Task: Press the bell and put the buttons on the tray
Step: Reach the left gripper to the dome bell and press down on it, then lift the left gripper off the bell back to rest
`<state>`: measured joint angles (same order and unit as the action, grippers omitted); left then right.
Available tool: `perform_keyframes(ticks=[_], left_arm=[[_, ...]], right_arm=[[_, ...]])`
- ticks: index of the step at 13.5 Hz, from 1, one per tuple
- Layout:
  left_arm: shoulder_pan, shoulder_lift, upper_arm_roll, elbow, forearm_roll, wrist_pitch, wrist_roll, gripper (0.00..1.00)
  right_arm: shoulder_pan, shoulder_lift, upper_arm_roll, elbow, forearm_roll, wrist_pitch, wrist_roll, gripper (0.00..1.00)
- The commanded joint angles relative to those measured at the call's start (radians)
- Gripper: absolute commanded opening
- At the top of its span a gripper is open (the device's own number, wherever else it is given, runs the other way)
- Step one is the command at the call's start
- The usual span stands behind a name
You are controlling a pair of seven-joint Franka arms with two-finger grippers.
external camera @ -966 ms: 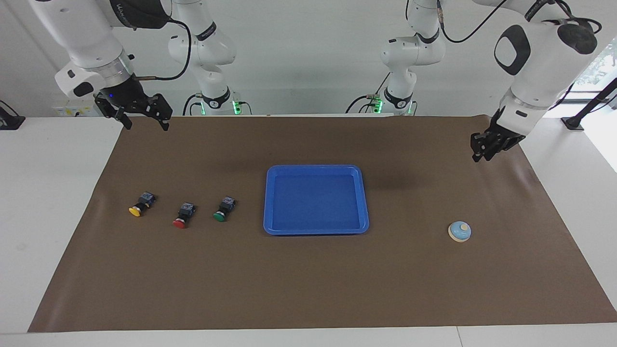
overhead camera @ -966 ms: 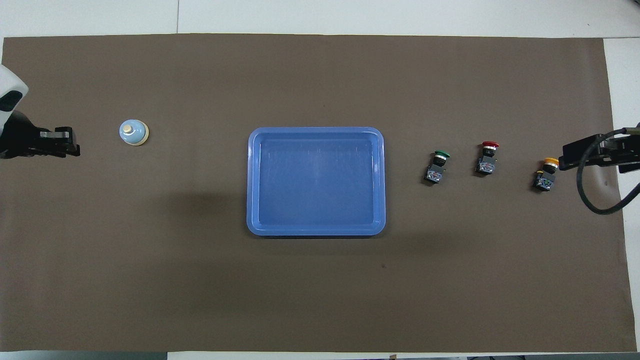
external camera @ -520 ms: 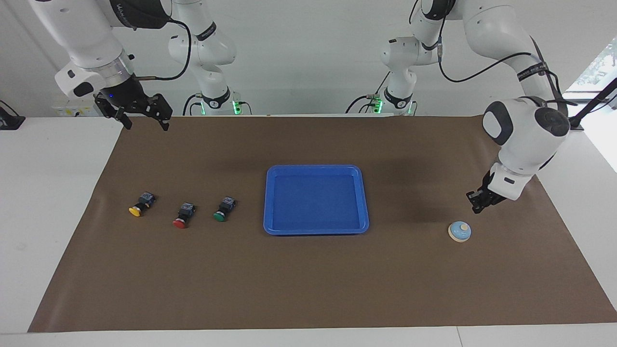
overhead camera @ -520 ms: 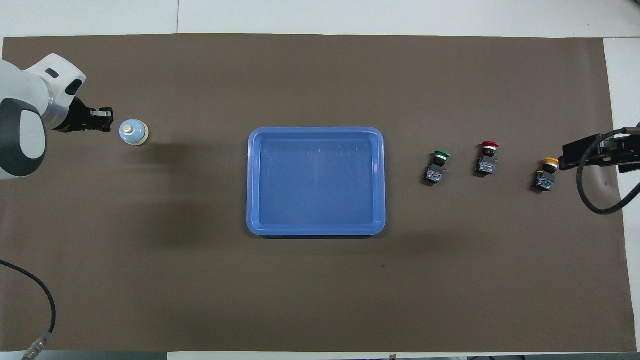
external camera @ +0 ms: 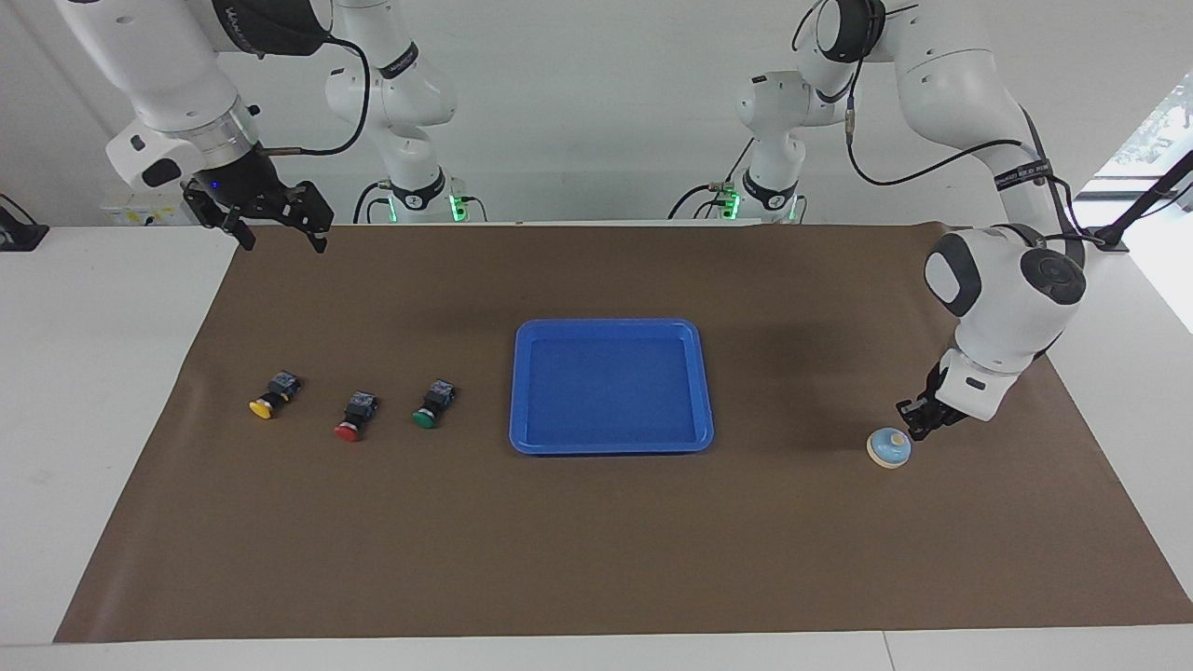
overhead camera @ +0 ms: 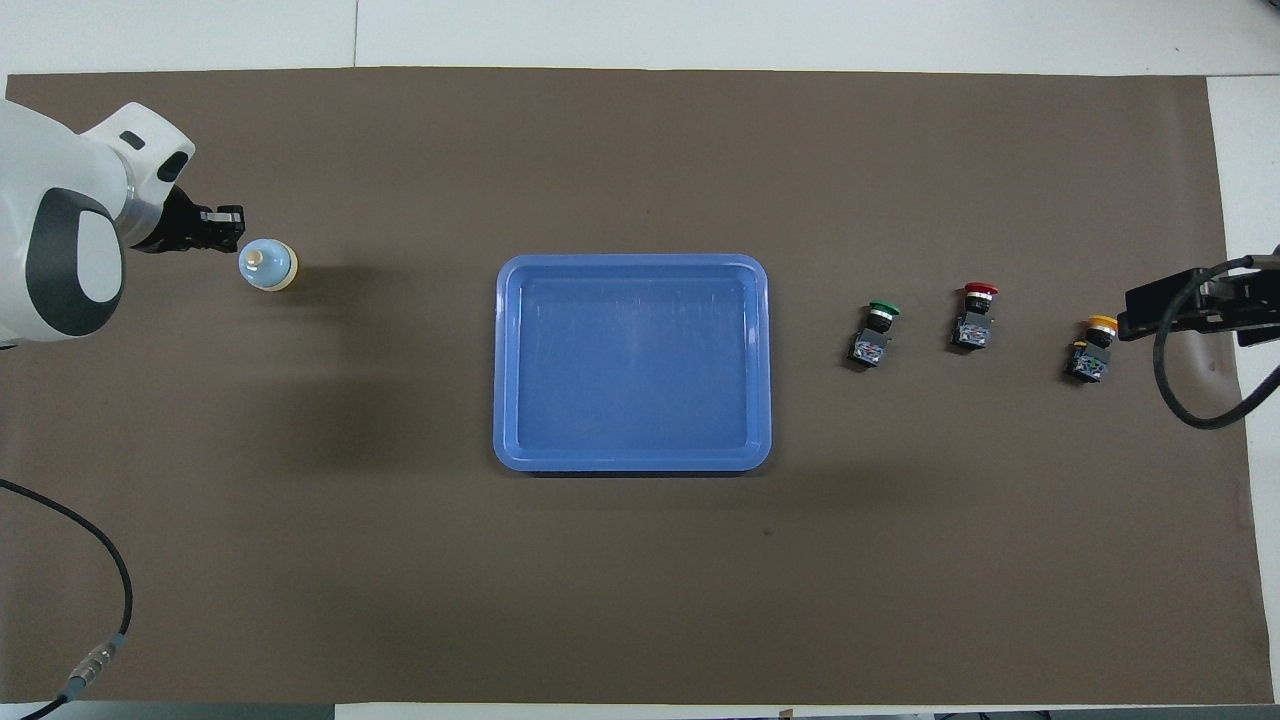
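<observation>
The light-blue bell (external camera: 889, 448) (overhead camera: 267, 265) stands on the brown mat toward the left arm's end. My left gripper (external camera: 910, 425) (overhead camera: 228, 231) is shut and low, its tips right at the bell's rim; I cannot tell if they touch. The blue tray (external camera: 610, 324) (overhead camera: 632, 261) lies mid-table with nothing in it. The green (external camera: 431, 405) (overhead camera: 875, 333), red (external camera: 354, 417) (overhead camera: 973, 316) and yellow (external camera: 272, 395) (overhead camera: 1092, 350) buttons lie in a row toward the right arm's end. My right gripper (external camera: 278, 235) (overhead camera: 1188, 308) is open, raised and waiting there.
The brown mat (external camera: 596, 559) covers most of the white table. The right arm's black cable (overhead camera: 1190, 400) hangs over the mat's end. The left arm's cable (overhead camera: 100, 600) loops over the mat's corner nearest the robots.
My left arm has swung down and away from the robots until its gripper reached the bell. The right arm, bell, tray and buttons have not moved.
</observation>
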<state>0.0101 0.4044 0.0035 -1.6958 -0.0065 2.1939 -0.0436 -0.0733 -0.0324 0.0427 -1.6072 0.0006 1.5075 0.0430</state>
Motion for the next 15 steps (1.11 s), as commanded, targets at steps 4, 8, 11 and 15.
perform_keyframes(ticks=[4,8,11,15], left_arm=[[-0.006,0.024,0.003,-0.042,0.002,0.09,-0.006,0.0],[-0.006,0.034,0.003,-0.122,0.002,0.213,-0.001,0.0],[0.004,0.018,0.003,-0.073,0.002,0.102,0.005,0.0],[0.005,-0.114,0.001,-0.007,0.0,-0.152,0.008,1.0]], right_arm=[[-0.016,-0.02,0.011,-0.02,-0.002,-0.003,-0.009,1.0],[-0.016,-0.02,0.011,-0.022,-0.002,-0.003,-0.009,1.0],[-0.016,-0.02,0.011,-0.022,-0.002,-0.003,-0.009,1.0],[-0.016,-0.02,0.011,-0.022,-0.002,-0.003,-0.009,1.0]])
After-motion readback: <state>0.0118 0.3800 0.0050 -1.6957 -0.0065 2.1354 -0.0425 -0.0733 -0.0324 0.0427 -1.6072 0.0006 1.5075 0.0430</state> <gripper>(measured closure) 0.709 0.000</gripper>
